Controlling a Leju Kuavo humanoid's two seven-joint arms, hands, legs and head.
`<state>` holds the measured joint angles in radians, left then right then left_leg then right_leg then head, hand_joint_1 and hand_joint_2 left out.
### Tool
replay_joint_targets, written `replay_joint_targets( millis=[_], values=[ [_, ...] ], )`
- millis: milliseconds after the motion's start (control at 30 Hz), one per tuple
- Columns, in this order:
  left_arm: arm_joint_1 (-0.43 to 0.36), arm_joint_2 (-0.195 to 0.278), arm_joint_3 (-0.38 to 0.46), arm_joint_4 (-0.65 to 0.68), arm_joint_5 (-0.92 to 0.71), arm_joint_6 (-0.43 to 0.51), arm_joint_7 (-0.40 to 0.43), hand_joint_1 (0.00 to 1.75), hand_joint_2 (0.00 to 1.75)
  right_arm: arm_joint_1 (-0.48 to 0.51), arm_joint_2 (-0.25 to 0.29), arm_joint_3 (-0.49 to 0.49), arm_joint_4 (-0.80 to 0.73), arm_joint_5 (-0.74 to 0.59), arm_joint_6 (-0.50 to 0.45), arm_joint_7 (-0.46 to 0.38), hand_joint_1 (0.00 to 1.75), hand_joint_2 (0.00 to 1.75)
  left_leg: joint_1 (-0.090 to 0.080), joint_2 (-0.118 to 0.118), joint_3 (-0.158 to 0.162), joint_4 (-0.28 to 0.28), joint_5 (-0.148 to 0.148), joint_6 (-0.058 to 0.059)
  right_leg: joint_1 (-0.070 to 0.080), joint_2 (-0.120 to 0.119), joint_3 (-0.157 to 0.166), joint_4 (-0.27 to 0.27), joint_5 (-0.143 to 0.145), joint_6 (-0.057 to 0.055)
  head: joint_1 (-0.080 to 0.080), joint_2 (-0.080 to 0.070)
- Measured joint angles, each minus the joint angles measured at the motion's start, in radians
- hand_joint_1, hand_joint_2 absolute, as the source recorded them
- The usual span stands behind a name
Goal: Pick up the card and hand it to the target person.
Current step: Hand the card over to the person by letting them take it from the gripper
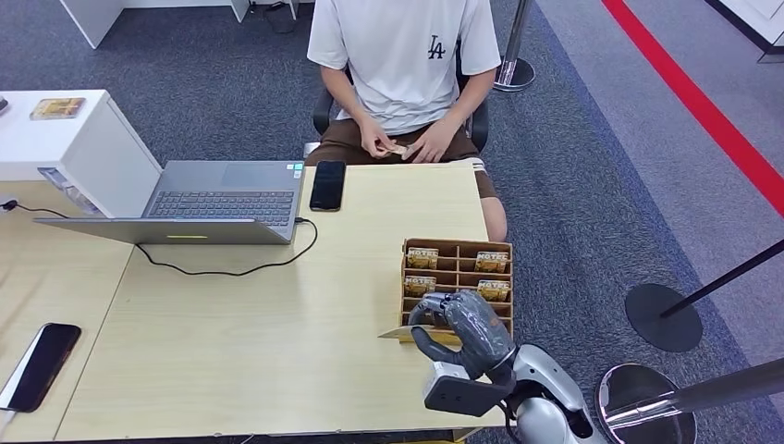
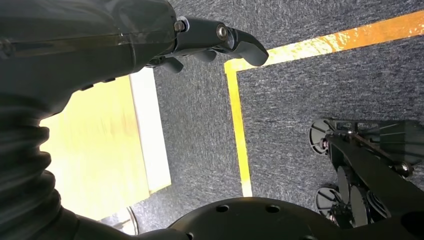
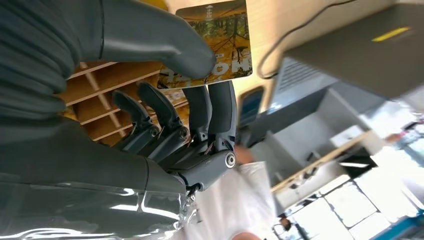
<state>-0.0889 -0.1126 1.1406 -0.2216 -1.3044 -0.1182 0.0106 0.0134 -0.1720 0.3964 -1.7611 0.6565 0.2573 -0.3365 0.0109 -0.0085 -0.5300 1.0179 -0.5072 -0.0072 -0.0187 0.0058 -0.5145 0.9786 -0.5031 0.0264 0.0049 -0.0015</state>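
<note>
A card [image 3: 215,42] is being pinched between the thumb and the darker fingers of the right robot hand [image 1: 462,328], just beside the near edge of the wooden card box [image 1: 457,277] on the desk [image 1: 277,342]. In the head view the card is being held steeply tilted, its free end jutting out toward the middle of the desk. More cards are being kept in the box's compartments. The pick-up is judged to be done, or nearly so; whether the card is fully clear of the desk cannot be told. The handover is not yet made: the seated person [image 1: 402,65] is being faced across the far edge of the desk, well apart from the card, with both hands in the lap. The left robot hand [image 2: 220,42] is being hung beside the desk with its fingers curled in, and nothing is being held in it.
</note>
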Motion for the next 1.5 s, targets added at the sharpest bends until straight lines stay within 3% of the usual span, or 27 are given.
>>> replay_joint_targets(
  millis=[200,500,833,1133,1500],
  values=[
    [0.000,0.001,0.000,0.000,-0.014,-0.007,-0.005,0.00,1.75,-0.021,-0.006,-0.001,-0.005,-0.125,0.012,-0.056,1.55,1.75,0.000,0.000,0.000,0.000,0.000,0.000,0.000,0.000,0.000,0.000,0.000,0.000,0.000,0.000],
    [-0.001,0.001,0.000,0.000,-0.019,-0.008,0.001,0.00,1.75,-0.085,0.017,-0.001,0.003,-0.173,-0.006,-0.070,1.55,1.75,0.000,0.000,0.000,0.000,0.000,0.000,0.000,0.000,0.000,0.000,0.000,0.000,0.000,0.000],
    [-0.005,-0.001,0.000,0.000,-0.028,-0.007,0.003,0.00,1.75,-0.281,0.124,-0.002,0.125,-0.224,-0.048,-0.081,1.55,1.75,0.000,0.000,0.000,0.000,0.001,0.000,0.000,0.001,0.000,0.000,0.000,0.000,0.000,0.000],
    [-0.006,-0.001,0.000,0.000,-0.032,-0.008,0.003,0.00,1.75,-0.344,0.174,-0.005,0.186,-0.244,-0.044,-0.070,1.55,1.75,0.000,0.000,-0.001,0.000,0.001,0.000,0.000,0.001,-0.001,0.000,0.000,0.000,0.000,0.000],
    [-0.007,0.001,-0.001,0.000,-0.049,-0.015,0.005,0.00,1.75,-0.443,0.242,-0.050,0.373,-0.296,-0.073,-0.064,1.55,1.75,0.000,0.000,-0.001,0.000,0.001,0.000,0.000,0.001,0.000,0.001,0.001,0.000,0.000,0.000]
  ],
)
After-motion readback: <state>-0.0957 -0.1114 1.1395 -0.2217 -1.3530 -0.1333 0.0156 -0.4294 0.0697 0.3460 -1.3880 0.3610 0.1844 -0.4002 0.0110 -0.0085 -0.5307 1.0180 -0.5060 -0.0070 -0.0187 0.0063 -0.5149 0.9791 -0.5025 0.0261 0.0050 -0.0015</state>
